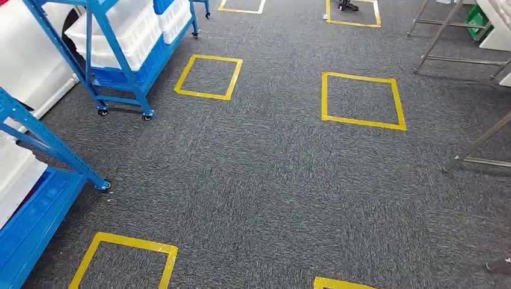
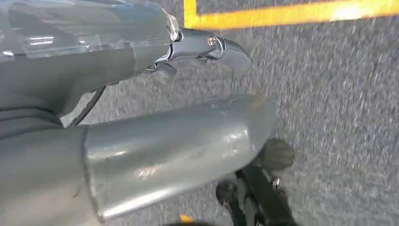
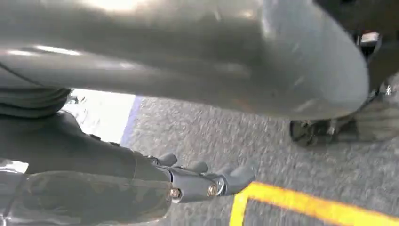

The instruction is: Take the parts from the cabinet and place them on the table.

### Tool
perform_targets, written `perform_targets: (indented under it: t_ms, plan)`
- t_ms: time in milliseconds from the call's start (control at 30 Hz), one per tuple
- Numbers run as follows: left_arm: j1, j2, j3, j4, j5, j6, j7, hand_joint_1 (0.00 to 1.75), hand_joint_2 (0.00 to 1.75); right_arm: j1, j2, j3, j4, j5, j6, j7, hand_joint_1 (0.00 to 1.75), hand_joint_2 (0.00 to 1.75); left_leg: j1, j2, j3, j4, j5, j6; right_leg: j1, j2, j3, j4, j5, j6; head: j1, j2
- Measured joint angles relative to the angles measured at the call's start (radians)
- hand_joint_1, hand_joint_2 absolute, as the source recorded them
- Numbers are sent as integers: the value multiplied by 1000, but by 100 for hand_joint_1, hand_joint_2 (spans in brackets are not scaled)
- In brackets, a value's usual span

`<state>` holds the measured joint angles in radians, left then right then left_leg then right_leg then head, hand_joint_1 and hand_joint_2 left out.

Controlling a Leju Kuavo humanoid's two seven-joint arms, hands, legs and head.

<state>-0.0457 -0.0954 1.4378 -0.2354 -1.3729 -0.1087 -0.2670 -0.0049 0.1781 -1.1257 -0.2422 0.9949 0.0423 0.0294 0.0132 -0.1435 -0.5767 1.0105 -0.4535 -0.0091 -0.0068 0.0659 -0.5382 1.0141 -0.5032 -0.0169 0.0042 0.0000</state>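
Both hands hanging empty over carpet, left hand (image 2: 141, 94) and right hand (image 3: 155, 155) fingers loosely apart; parts presumably sitting in white bins (image 1: 129, 30) on blue cabinet (image 1: 120, 90) ahead-left, weight unreadable, I'm guessing grip by rims

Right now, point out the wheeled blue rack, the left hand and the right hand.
wheeled blue rack (image 1: 114, 99): head view, lower frame bar.
left hand (image 2: 207, 47): left wrist view, fingers over carpet.
right hand (image 3: 207, 181): right wrist view, fingers near yellow tape.

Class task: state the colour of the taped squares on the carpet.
Yellow taped squares, clearest in the head view.
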Motion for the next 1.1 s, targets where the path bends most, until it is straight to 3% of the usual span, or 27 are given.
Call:
perform_targets:
  t_ms: [33, 67, 100, 167, 200, 233, 300, 333, 367, 433, 500, 533, 567, 600, 667, 700, 733, 800, 833, 867, 900, 967, 1000, 1033, 1067, 1100]
  plan:
    - [1, 0, 0, 0, 0, 0, 0, 0, 0, 0, 0, 0, 0, 0, 0, 0, 0, 0, 0, 23, 2, 16, -5, 1, -13, -19, 7, -16, 9, -6, -2, 0]
    - [1, -2, 0, 0, 0, -1, 0, 0, 0, 3, 0, -1, 0, 0, 0, 0, 0, 0, -5, 83, -11, 45, -30, -2, -8, -31, 13, -25, 11, -12, -4, 0]
    - [-2, -2, 0, 0, 0, 0, 0, 0, 0, 6, 0, -1, 0, 0, 0, 0, 0, 0, -4, 111, -40, 103, -71, -6, -5, -48, 14, -25, 10, -17, -11, 0]
    - [-6, -1, 0, 0, 0, 0, 0, 0, 0, 9, 0, -2, 0, 1, 0, 0, 0, 0, 0, 129, -112, 258, -147, -15, -1, -84, 13, -23, 7, -20, -11, 0]
    - [-6, -1, 0, 0, 0, 0, 0, 0, 0, 9, 0, -2, 0, 1, 0, 0, 0, 0, 2, 132, -131, 301, -157, -19, -1, -97, 12, -23, 5, -20, -11, 0]
    - [-3, -1, 0, 0, 0, 0, 0, 0, 0, 8, 0, -2, 0, 1, 0, 0, 0, 0, 4, 136, -125, 296, -144, -21, -1, -110, 13, -22, 4, -18, -12, 0]
    - [1, -1, 0, 0, 0, 0, 0, 0, 0, 5, 0, -2, 0, 2, 1, 0, 0, 0, 10, 148, -51, 161, -68, -26, -3, -136, 17, -17, -3, -12, -12, 0]
    - [0, -1, 0, 0, 0, 0, 0, 0, 0, 5, 0, -2, 0, 2, 1, 0, 0, 0, 11, 173, 2, 67, -31, -26, -4, -147, 22, -13, -8, -7, -12, 0]
    - [-3, -1, 0, 0, 0, 0, 0, 0, 0, 5, 0, -2, 0, 3, 1, 0, 0, 0, 9, 217, 26, 13, -34, -21, 1, -156, 23, -9, -13, 1, -13, 0]
    - [-3, -1, 0, 0, 0, 0, 0, 0, 0, 2, 0, -2, 0, 3, 1, 0, 0, 0, 2, 190, 26, 14, -27, -5, 3, -169, 26, -4, -18, 11, -5, 0]
    - [2, 0, 0, 0, 0, 1, 0, 0, 0, -4, 0, -2, 0, 4, 0, 0, 0, 0, -4, 176, 20, 12, -27, 9, 0, -184, 33, -9, -18, 21, -7, 0]
    - [3, 0, 0, 0, 0, 3, 0, 0, 0, -7, 0, -3, 0, 4, 0, -1, 0, 0, 2, 167, 32, 1, -19, 21, -5, -176, 34, -6, -26, 30, -6, 0]
    - [3, 0, 0, 0, 0, 3, -1, 0, 0, -6, 0, -3, 0, 5, -2, -1, 0, 0, 2, 160, 32, -2, -17, 25, -9, -129, 28, 15, -44, 34, -1, 0]
    - [1, 0, 0, 0, 0, 3, -1, 0, 0, -4, 0, -3, 0, 5, -2, -1, 0, 0, 2, 152, 29, -3, -14, 31, -8, -94, 0, 72, -83, 33, 0, 0]
    - [-4, 0, 0, 0, 0, 3, -2, 0, 0, -2, 0, -4, 1, 6, -5, 0, 0, 0, -2, 132, 24, -2, -12, 37, -8, -73, -80, 229, -156, 33, 1, 0]
    - [-5, 0, 0, 0, 0, 3, -2, 0, 0, -1, 1, -5, 1, 6, -5, 0, 0, 0, -5, 117, 23, -2, -12, 38, -8, -71, -113, 289, -169, 32, 0, 0]
    - [-4, 0, 0, 0, 0, 3, -1, 0, 0, 0, 1, -5, 1, 7, -6, 0, 0, 0, -6, 105, 24, -1, -12, 38, -8, -70, -122, 296, -154, 30, 0, 0]
    - [-3, 0, 0, 0, 0, 4, -1, 0, 0, 0, 0, -6, 1, 8, -6, 0, 0, 0, -7, 78, 26, 3, -12, 37, -8, -63, -84, 198, -71, 23, 0, 0]
    - [-4, 0, 0, 0, 0, 4, -1, 0, 0, 1, 0, -7, 1, 8, -6, 0, 0, 0, -7, 62, 27, 5, -13, 36, -8, -42, -41, 99, -15, 17, 1, 0]
    - [-4, -1, 0, 0, 0, 4, -1, 0, 0, 4, -1, -8, 1, 10, -6, 0, 0, 0, -5, 52, 24, 5, -14, 34, -8, 7, -14, 32, 9, 12, 1, 0]
    - [-8, -2, 0, 0, 0, 4, -1, 0, 0, 4, -2, -8, 1, 10, -7, 0, 0, 0, -11, 41, 19, 12, -16, 27, -9, 35, -7, 7, -1, 8, -1, 0]
    - [-6, -2, 0, 0, 0, 4, -1, 0, 0, 2, -2, -8, 1, 10, -7, 0, 0, 0, -2, 22, 12, 8, -11, 15, -1, 12, -7, 10, -1, 7, 0, 0]
    - [-3, -2, 0, 0, 0, 4, -1, 0, 0, 0, -2, -8, 1, 10, -7, 1, 0, 0, 1, 8, 10, 3, -7, 6, 1, 2, -4, 8, 0, 1, 1, 0]
    - [-1, -2, 0, 0, 0, 4, -1, 0, 0, -2, -2, -8, 1, 10, -7, 1, 0, 0, -4, -5, 11, 0, -7, -3, -6, -13, 3, -9, 7, -6, -1, 0]
    - [1, -2, 0, 0, 0, 4, -2, 0, 0, -2, -1, -8, 1, 10, -6, 2, 0, 0, -4, 44, 7, 21, -19, -1, -8, -32, 12, -22, 13, -12, -1, 0]
    - [0, -3, 0, 0, 0, 4, 0, 0, 0, 2, -1, -8, 1, 10, -6, 1, 0, 0, -6, 94, -15, 67, -54, -2, -7, -43, 16, -27, 13, -18, -9, 0]
